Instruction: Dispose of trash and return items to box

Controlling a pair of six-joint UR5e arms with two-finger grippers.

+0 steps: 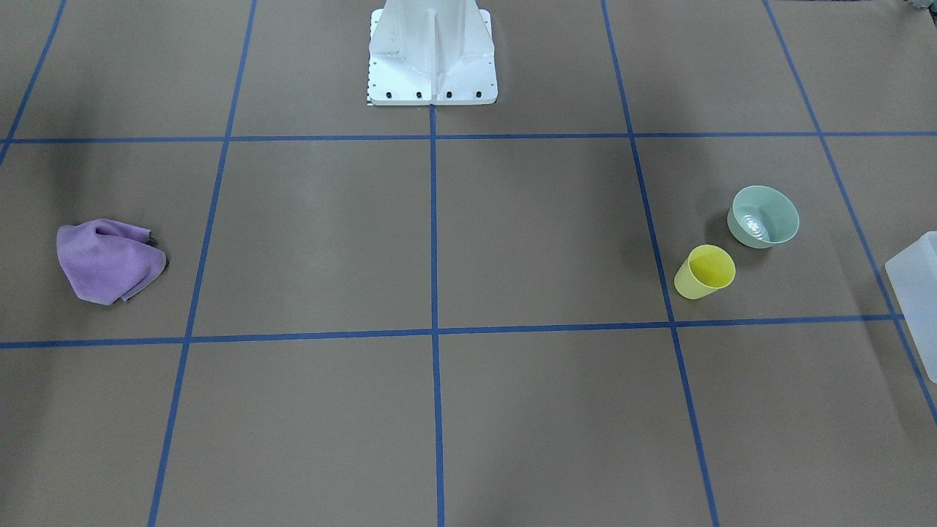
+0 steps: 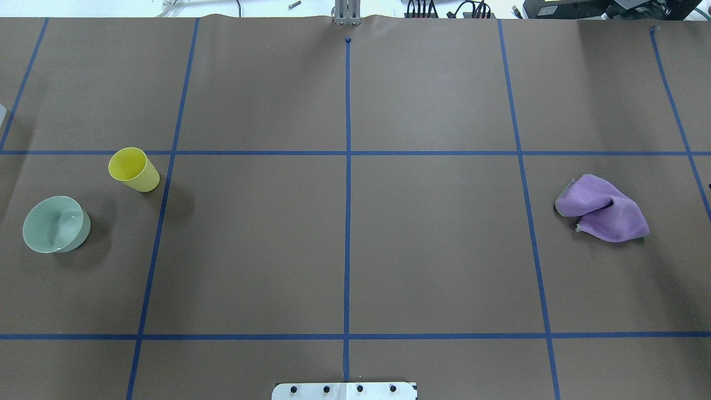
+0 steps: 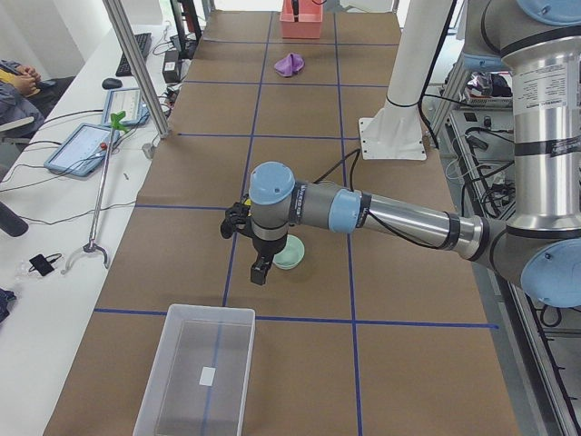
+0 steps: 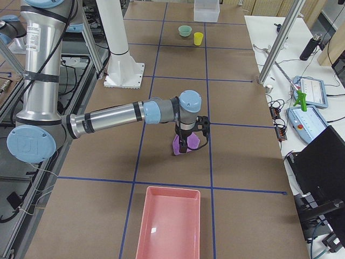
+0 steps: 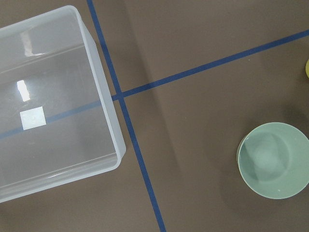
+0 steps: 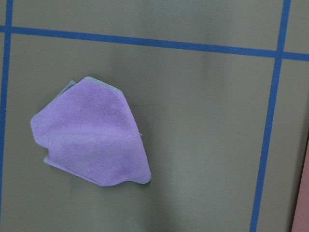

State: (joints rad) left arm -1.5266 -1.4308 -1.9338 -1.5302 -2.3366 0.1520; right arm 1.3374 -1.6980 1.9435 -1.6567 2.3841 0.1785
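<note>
1. You look on a table (image 2: 433, 250) papered brown and ruled with blue tape (image 2: 348, 222). At the end far from the box (image 3: 195, 350) lie a purple cloth (image 2: 602, 208) and a pink tray (image 4: 170, 226).
2. The left gripper (image 3: 260, 271) hangs above the table near the box, in front of the bowl (image 1: 763, 217) in the side view. The right gripper (image 4: 186, 148) hangs over the purple cloth, well apart from the box. Only side cameras catch either pincer, so you cannot tell how wide the fingers stand, but both hold nothing.
3. The mint-green bowl and the yellow cup (image 1: 704, 271) stand upright near the box but outside it, apart from each other, the bowl the nearer. The box is frosted and straight-walled.
</note>
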